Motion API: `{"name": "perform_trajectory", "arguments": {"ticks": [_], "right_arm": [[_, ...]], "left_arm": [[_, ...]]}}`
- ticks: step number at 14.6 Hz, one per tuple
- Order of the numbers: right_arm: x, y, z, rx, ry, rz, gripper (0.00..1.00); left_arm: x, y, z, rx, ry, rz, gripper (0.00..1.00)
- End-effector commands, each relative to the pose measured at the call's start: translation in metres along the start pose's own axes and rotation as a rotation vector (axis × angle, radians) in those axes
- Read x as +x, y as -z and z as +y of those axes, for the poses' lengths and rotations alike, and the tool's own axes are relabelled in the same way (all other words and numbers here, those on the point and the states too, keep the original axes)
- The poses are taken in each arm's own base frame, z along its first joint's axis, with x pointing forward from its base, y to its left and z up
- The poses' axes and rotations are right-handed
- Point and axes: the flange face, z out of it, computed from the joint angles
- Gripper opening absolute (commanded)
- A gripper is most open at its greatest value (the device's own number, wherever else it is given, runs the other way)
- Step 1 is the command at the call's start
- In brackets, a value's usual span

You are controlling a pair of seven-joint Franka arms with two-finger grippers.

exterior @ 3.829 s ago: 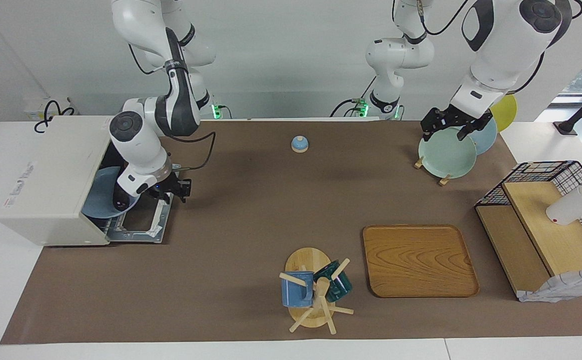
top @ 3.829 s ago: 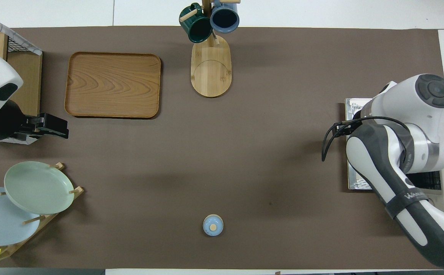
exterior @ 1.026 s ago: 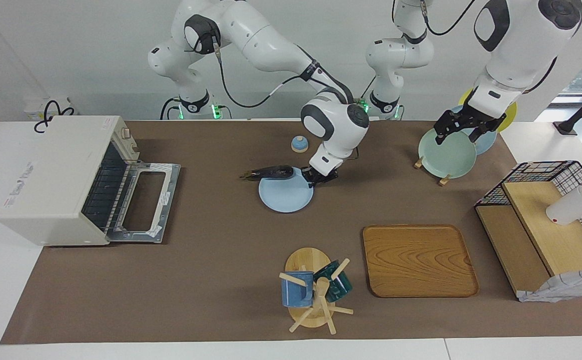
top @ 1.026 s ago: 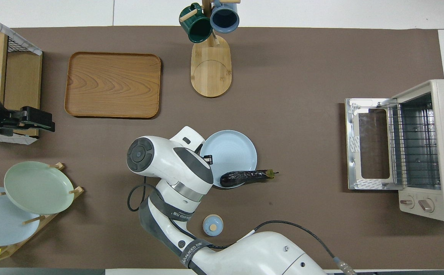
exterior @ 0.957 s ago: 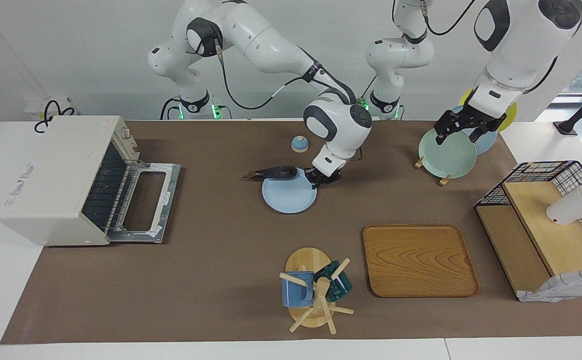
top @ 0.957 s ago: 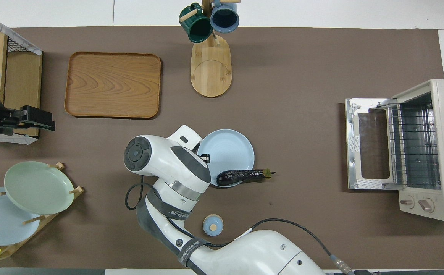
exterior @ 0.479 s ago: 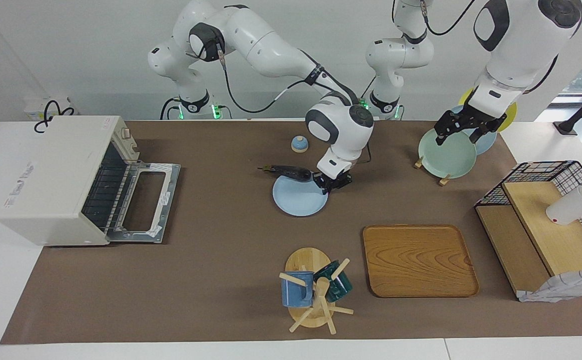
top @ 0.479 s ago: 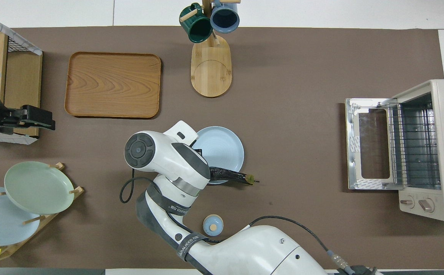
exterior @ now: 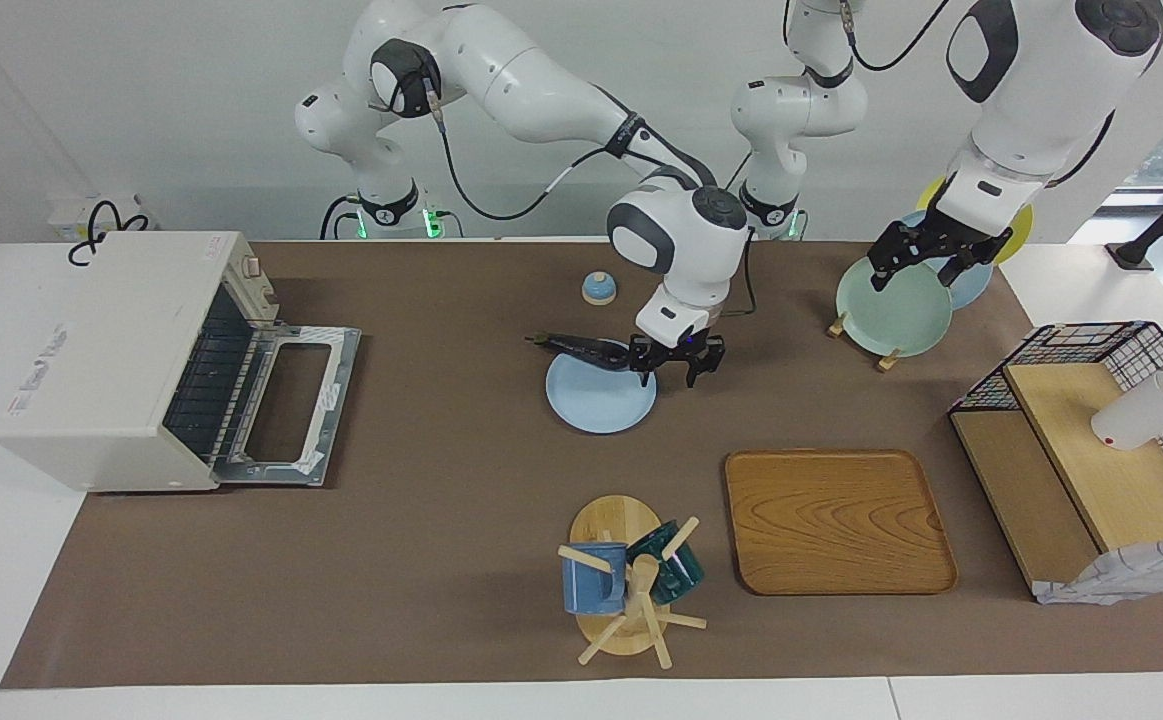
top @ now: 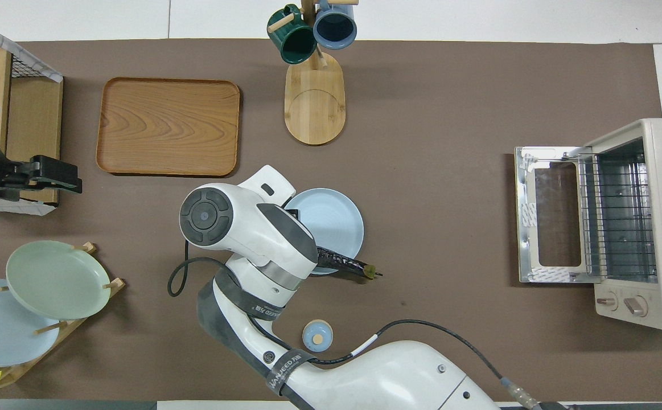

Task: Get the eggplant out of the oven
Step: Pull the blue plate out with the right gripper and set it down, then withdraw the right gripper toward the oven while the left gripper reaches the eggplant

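The eggplant [exterior: 581, 347] lies on the robot-side rim of a light blue plate [exterior: 601, 408], its stem end sticking out past the rim toward the oven [exterior: 101, 350]. The plate rests flat on the mat mid-table. The eggplant [top: 346, 264] and plate [top: 331, 219] also show in the overhead view. The oven stands at the right arm's end, door [exterior: 286, 400] down, rack bare. My right gripper [exterior: 679, 368] is open just above the plate's rim, holding nothing. My left gripper [exterior: 921, 272] is open beside the wooden shelves.
A small blue lid [exterior: 598, 288] sits nearer the robots than the plate. A wooden tray [exterior: 838, 520] and a mug tree [exterior: 626, 580] lie farther out. A wire basket with wooden shelves [exterior: 1091, 440] stands at the left arm's end.
My right arm drew the plate with the eggplant out of the oven and set it mid-table. In the last half second it let go of the rim and opened. The left arm barely moved.
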Motion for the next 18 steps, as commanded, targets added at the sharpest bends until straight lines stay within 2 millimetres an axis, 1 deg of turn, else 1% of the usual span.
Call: {"name": "perform_trajectory", "arguments": {"ticks": [1,2,3,4,5,6,7,8,9,10,11,12,13,14,15,16,18], "right_arm": [[0.011,0.020,0.024,-0.025,0.085,-0.039,0.22],[0.016,0.028,0.042,-0.047,0.134,-0.062,0.04],[0.026,0.035,0.072,-0.081,0.183,-0.103,0.00],[0.035,0.047,0.108,-0.099,0.229,-0.142,0.00],[0.040,0.054,0.149,-0.104,0.246,-0.171,0.00],[0.040,0.057,0.196,-0.104,0.234,-0.193,0.00],[0.038,0.060,0.236,-0.101,0.207,-0.202,0.00],[0.035,0.055,0.268,-0.116,0.177,-0.231,0.00],[0.030,0.043,0.294,-0.162,0.171,-0.255,0.00],[0.023,0.026,0.319,-0.219,0.176,-0.268,0.00],[0.015,0.007,0.347,-0.260,0.176,-0.271,0.00],[0.012,-0.011,0.374,-0.267,0.177,-0.258,0.00],[0.010,-0.025,0.397,-0.256,0.165,-0.258,0.00],[0.006,-0.038,0.414,-0.245,0.161,-0.259,0.00],[0.001,-0.050,0.423,-0.245,0.184,-0.266,0.00],[0.001,-0.056,0.434,-0.247,0.202,-0.260,0.00],[0.001,-0.068,0.459,-0.231,0.183,-0.235,0.00]], "left_arm": [[-0.005,-0.002,0.009,0.008,0.151,0.010,1.00],[-0.005,-0.003,0.018,0.008,0.192,0.011,1.00],[-0.006,-0.004,0.024,0.006,0.210,0.014,1.00],[-0.007,-0.004,0.027,0.006,0.244,0.014,1.00],[-0.008,-0.005,0.032,0.005,0.270,0.012,1.00],[-0.009,-0.005,0.037,0.003,0.281,0.012,1.00],[-0.009,-0.005,0.038,-0.005,0.296,0.013,1.00],[-0.009,-0.005,0.040,-0.016,0.316,0.015,1.00],[-0.009,-0.007,0.042,-0.019,0.328,0.020,1.00],[-0.011,-0.009,0.051,-0.022,0.334,0.021,1.00],[-0.013,-0.012,0.063,-0.021,0.363,0.018,1.00],[-0.014,-0.017,0.071,-0.023,0.421,0.021,1.00],[-0.018,-0.023,0.085,-0.024,0.449,0.023,1.00],[-0.025,-0.032,0.103,-0.021,0.489,0.017,1.00],[-0.031,-0.045,0.119,-0.017,0.559,0.008,1.00],[-0.040,-0.059,0.139,-0.014,0.607,0.008,1.00],[-0.057,-0.083,0.177,-0.017,0.664,0.010,1.00]]}}
